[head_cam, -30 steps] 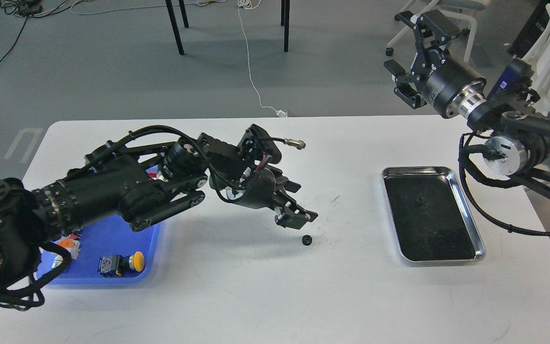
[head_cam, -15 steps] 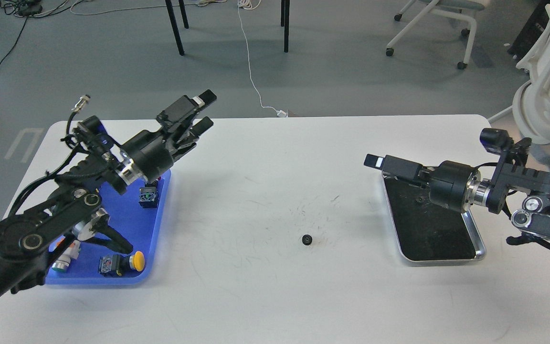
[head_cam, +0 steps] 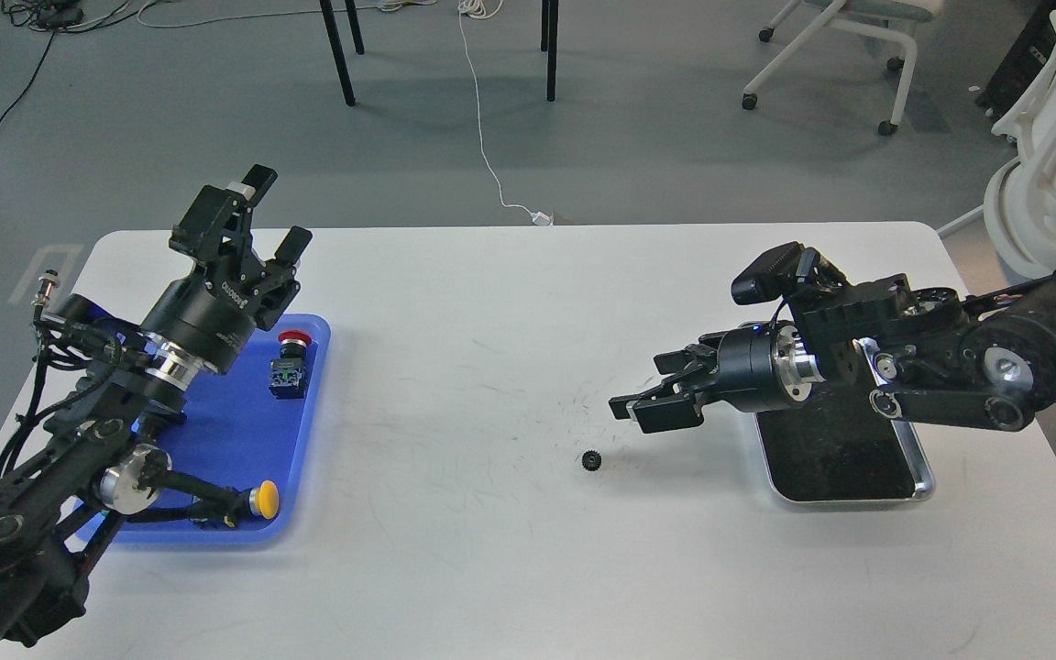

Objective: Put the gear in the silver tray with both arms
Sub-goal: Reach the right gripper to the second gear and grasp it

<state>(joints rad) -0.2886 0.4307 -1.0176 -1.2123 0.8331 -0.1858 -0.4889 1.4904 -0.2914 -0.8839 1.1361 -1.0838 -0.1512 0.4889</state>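
White table [head_cam: 510,568], gear [head_cam: 592,459] lying free, blue tray [head_cam: 216,431] left, silver tray [head_cam: 918,477] right

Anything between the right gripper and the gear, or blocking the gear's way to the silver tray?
Nothing visible. The right gripper, open, sits up and right of the gear with bare table between. Only the right arm itself stretches over the silver tray.

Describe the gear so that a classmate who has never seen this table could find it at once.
Start at the white table and look between the blue tray and the silver tray. Just below the right gripper lies the gear: tiny, black, toothed, alone on bare tabletop.
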